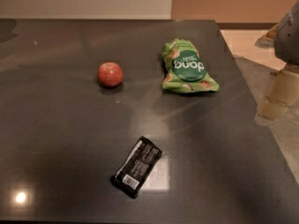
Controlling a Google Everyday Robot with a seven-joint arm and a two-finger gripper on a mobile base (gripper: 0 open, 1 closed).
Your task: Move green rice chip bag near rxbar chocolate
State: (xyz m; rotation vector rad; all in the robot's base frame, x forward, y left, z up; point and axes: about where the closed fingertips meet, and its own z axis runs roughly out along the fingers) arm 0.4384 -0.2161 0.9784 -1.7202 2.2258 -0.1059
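Note:
The green rice chip bag [188, 67] lies flat on the dark table [56, 125], right of centre toward the back, its round dark green logo facing up. The rxbar chocolate [136, 166], a small black wrapper with white text, lies near the front centre, turned diagonally. My gripper [273, 107] hangs at the right edge of the view, beyond the table's right edge and well to the right of the bag. It touches nothing.
A small red apple [110, 74] sits left of the bag. The table's right edge runs diagonally past the bag, with light floor [247, 43] beyond it. A wall stands behind the table.

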